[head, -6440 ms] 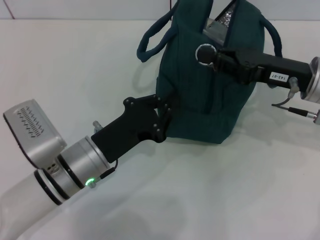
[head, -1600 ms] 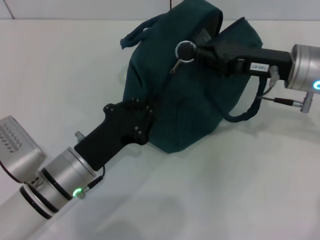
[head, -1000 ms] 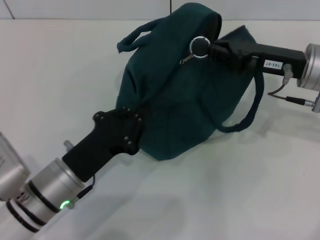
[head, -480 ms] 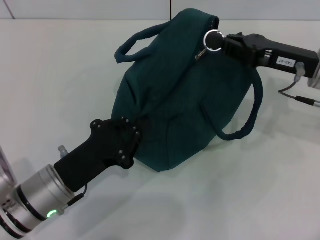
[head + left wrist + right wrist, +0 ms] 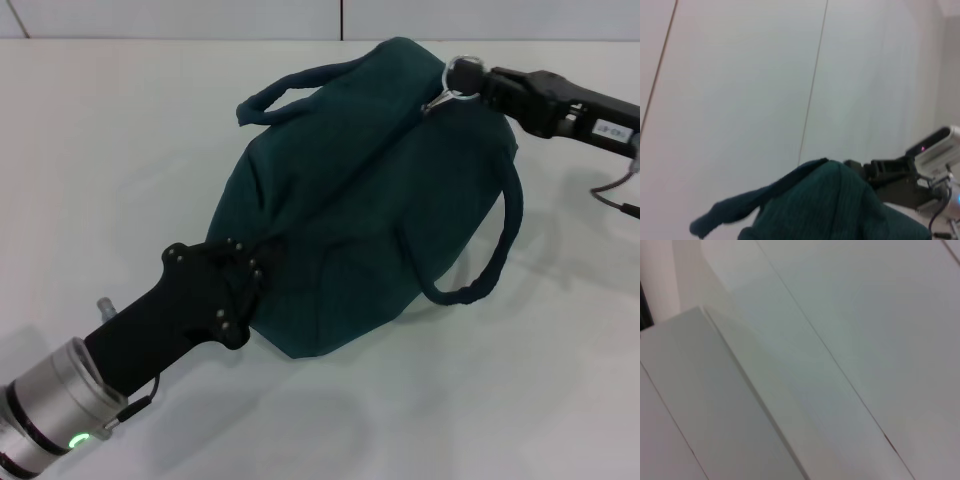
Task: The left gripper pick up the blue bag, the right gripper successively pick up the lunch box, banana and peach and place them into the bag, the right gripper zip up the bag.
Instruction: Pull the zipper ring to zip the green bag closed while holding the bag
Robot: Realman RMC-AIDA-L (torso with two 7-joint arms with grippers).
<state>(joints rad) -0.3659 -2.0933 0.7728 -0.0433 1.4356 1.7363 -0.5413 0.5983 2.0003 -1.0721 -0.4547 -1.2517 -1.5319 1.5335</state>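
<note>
While the table bears its weight, the blue bag lies stretched on its side between the two arms, mouth apparently closed, so nothing of the lunch box, banana or peach shows. The left gripper pinches the fabric at the near end as an anchor. The right gripper grips the zipper ring at the far end, seemingly at the zip's limit.

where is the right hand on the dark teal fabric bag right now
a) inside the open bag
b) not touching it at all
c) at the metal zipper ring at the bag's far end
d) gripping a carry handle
c, the right hand meets the metal zipper ring at the far end of the dark teal fabric bag, whose top looks zipped shut.
</note>
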